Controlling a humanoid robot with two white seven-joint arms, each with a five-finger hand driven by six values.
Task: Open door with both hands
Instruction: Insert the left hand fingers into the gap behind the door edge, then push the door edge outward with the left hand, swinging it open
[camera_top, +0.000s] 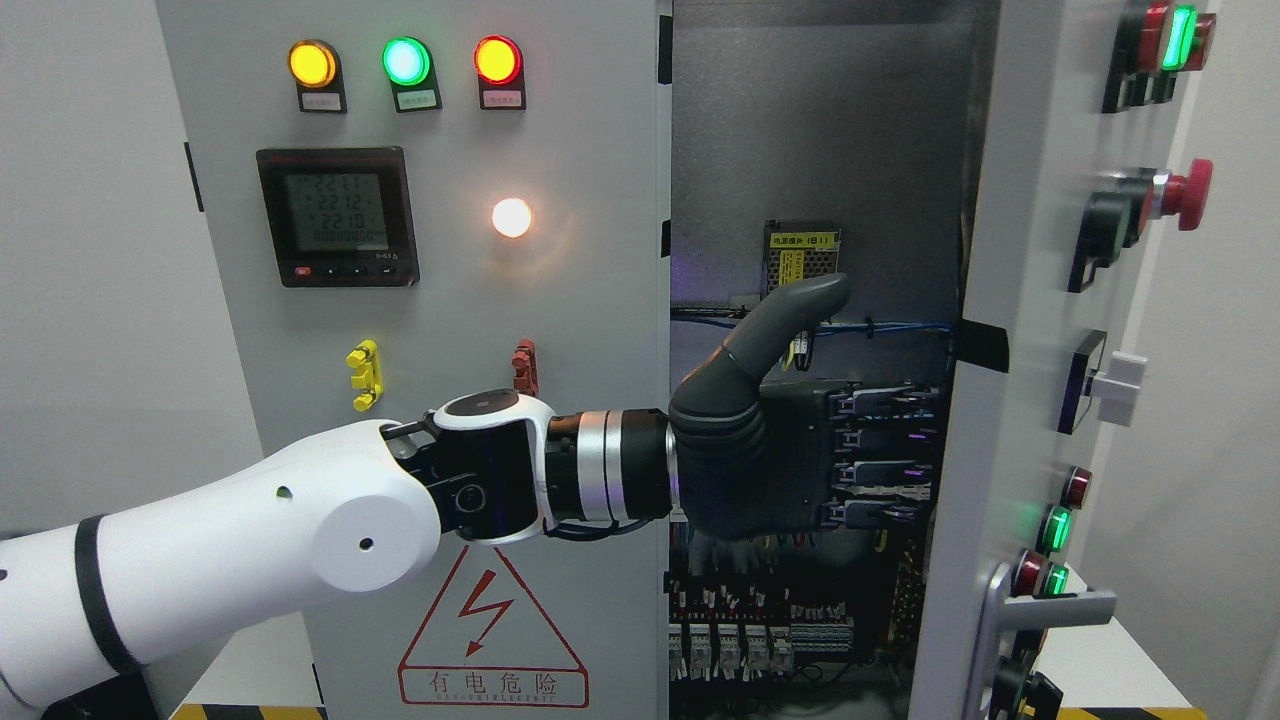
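Observation:
A grey electrical cabinet has two doors. The left door (560, 330) is closed and carries four lit lamps and a meter (336, 216). The right door (1015, 250) is swung part-way out, its edge toward me, with its lever handle (1055, 608) low down. My left hand (860, 440), dark grey on a white arm, reaches across into the gap between the doors. Its thumb points up and its fingers (890, 470) stretch out flat to the right, tips at the inner edge of the right door. It holds nothing.
Inside the opening are a power supply (800, 250), blue wiring and rows of breakers (750, 640). The right door's front carries a red emergency button (1187, 193), a white knob (1115, 385) and several lit pushbuttons. White walls flank the cabinet.

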